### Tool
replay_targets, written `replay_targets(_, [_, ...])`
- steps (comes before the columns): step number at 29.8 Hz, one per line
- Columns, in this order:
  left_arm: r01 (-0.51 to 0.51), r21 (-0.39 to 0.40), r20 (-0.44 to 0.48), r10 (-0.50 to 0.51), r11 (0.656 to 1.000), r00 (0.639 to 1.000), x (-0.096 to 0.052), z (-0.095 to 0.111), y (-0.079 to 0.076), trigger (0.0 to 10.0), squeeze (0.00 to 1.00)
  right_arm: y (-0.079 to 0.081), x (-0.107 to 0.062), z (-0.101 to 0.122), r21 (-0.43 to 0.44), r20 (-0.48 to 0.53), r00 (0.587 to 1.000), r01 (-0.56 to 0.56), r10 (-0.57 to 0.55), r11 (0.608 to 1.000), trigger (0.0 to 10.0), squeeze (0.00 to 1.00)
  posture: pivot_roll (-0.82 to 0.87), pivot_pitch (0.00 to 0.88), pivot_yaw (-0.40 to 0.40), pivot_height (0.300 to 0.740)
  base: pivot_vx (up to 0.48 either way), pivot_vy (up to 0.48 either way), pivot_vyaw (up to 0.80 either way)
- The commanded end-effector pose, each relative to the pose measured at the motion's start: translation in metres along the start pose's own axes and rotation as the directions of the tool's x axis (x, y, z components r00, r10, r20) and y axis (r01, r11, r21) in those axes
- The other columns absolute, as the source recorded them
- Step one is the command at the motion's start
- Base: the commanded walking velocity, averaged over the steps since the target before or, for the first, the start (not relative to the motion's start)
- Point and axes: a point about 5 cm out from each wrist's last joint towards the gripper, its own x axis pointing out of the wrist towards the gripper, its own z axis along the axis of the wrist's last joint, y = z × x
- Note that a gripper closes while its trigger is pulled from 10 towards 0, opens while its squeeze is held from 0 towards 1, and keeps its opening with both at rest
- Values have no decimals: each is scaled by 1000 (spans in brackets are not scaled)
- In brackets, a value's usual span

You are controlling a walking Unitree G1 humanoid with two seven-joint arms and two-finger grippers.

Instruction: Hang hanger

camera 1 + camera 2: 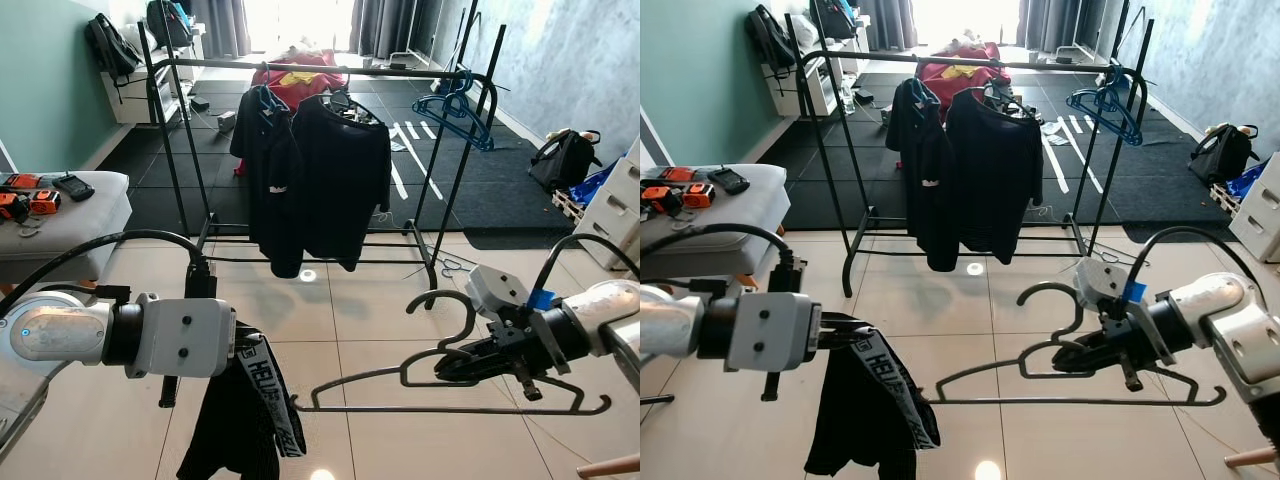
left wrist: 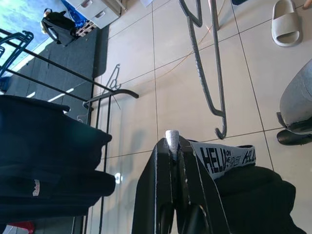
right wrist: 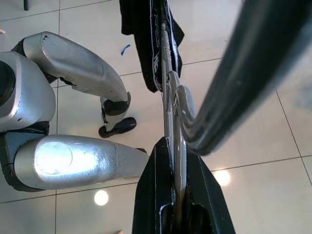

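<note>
My right gripper [image 1: 458, 366] is shut on the neck of a dark grey hanger [image 1: 450, 408]. It holds the hanger level above the tiled floor, hook [image 1: 441, 300] pointing up. One end of the hanger is close to a black garment with a white lettered waistband [image 1: 243, 418]. That garment hangs from my left gripper [image 1: 238, 347], which is shut on the waistband [image 2: 222, 158]. Along the right wrist view, the hanger [image 3: 168, 102] runs from the fingers [image 3: 158, 195] toward the garment. Further back stands a black clothes rack [image 1: 320, 68] with black tops [image 1: 340, 180] and blue hangers [image 1: 455, 110] on it.
A grey bench [image 1: 70, 225] with orange tools stands at the left. A black bag [image 1: 565, 155] and white drawers [image 1: 620, 205] are at the right. Red clothing [image 1: 295, 75] lies behind the rack. A sandal [image 2: 287, 22] lies on the tiles.
</note>
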Motion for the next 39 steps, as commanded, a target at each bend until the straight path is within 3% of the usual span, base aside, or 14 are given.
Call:
replay_targets(1, [15,6,8,-15,1000,1000,2,3,-1,10000,0,-1,-3,1,-16,-28,1000,4,-4,1000,10000,0,-66,0,-12,740,0,0,0])
replay_targets(15, [8,8,23,-9,1000,1000,6,5,-2,10000,0,-5,7,9,-45,16,1000,-10,11,999,10000,0,-62,0,-8,740,0,0,0])
replay_targets(27, [9,10,17,-9,1000,1000,5,4,-2,10000,0,-2,0,7,-43,-18,1000,-27,26,999,10000,0,-68,0,-10,740,0,0,0])
replay_targets(39, [10,15,17,-10,1000,1000,6,4,-1,10000,0,1,4,11,-56,-9,998,-57,56,997,10000,0,-63,0,-11,740,0,0,0])
